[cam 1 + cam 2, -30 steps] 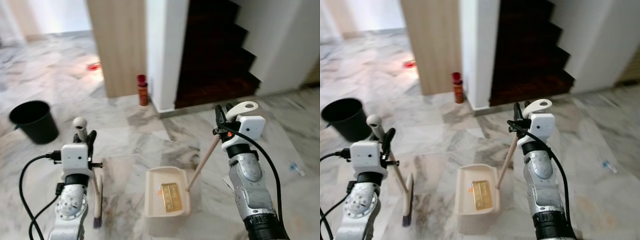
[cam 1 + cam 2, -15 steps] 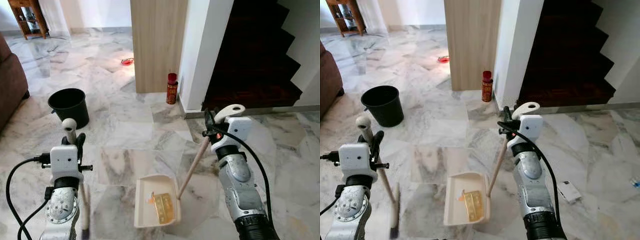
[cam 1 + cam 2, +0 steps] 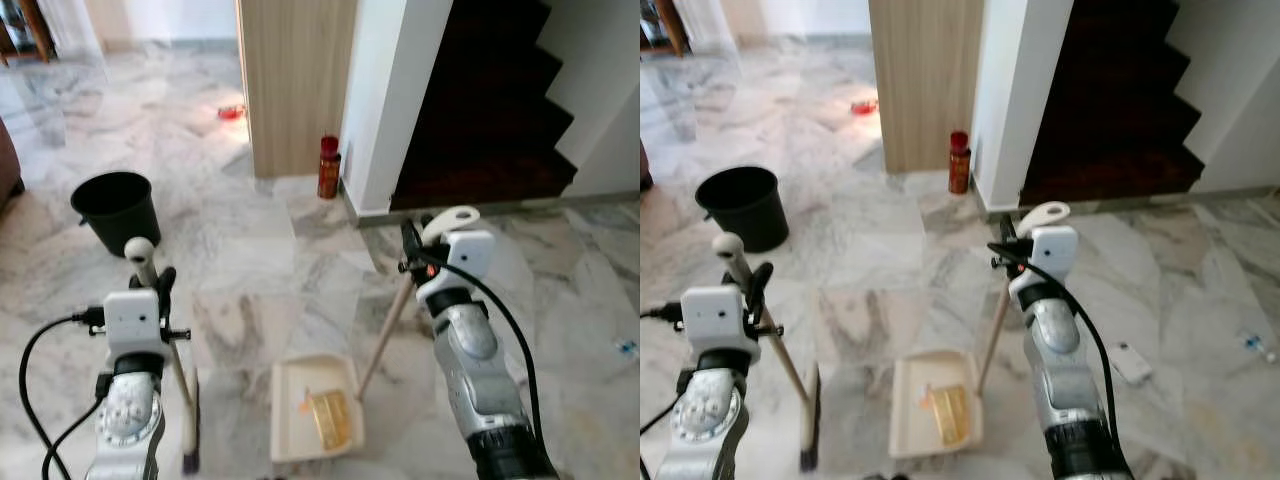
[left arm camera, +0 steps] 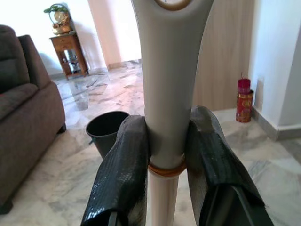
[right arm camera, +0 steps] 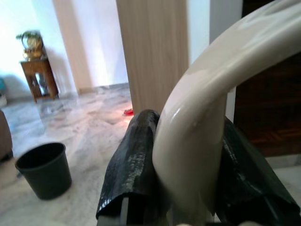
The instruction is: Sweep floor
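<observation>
Robot just turned a bit w/ left tool (image 3: 152, 283) clenched on the broom (image 3: 185, 400), right tool (image 3: 412, 248) gripping the dustpan (image 3: 313, 415) w/ yellow trash inside, black bin (image 3: 113, 208) still in view, so dumping's next, I think.

Marble floor (image 3: 250, 260): black bucket (image 3: 117, 208), red can (image 3: 327, 167), dustpan (image 3: 312, 420).

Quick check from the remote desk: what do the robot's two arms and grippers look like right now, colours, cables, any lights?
Both arms are silver metal with ribbed, rounded segments and a white boxy wrist block. The left arm has a perforated round joint and a black cable looping off its side. The right arm has a black collar lower down, a black cable along it and a small orange-red light by the wrist. Both grippers have two black, textured fingers.
</observation>
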